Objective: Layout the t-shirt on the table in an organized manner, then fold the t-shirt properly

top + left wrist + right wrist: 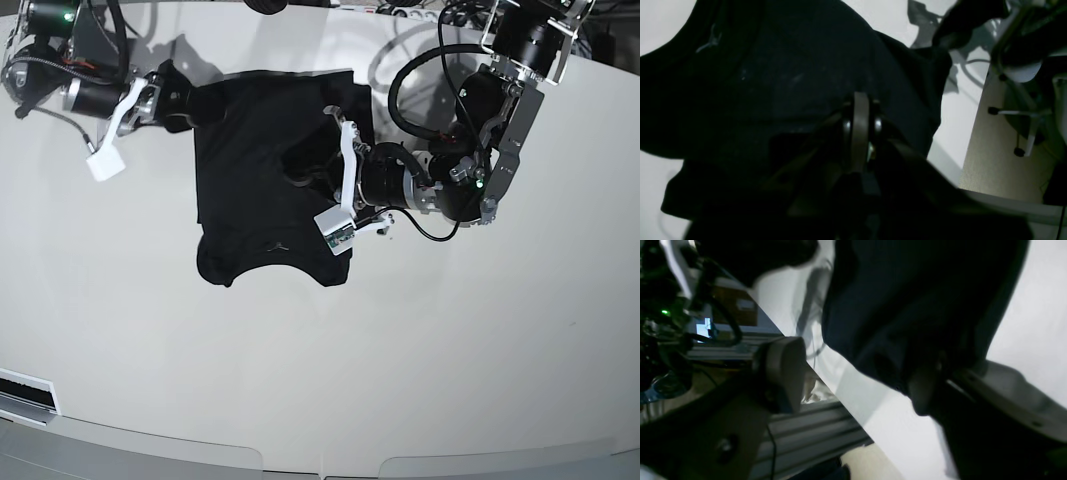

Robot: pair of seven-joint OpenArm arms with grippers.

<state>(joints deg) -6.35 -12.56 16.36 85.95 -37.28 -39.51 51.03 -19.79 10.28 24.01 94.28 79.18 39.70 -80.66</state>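
You have no container in view, only the glossy white curved-edge table (420, 380) bearing the plain black short-sleeved t-shirt (250, 170), which lies mostly flat toward the far side. Your left gripper (318, 178) reaches over the shirt's middle; its jaws look pressed together amid dark cloth. Farther off, your right gripper (178, 104) slants down at the shirt's far corner, jaws apart, one finger (923, 390) against the fabric.
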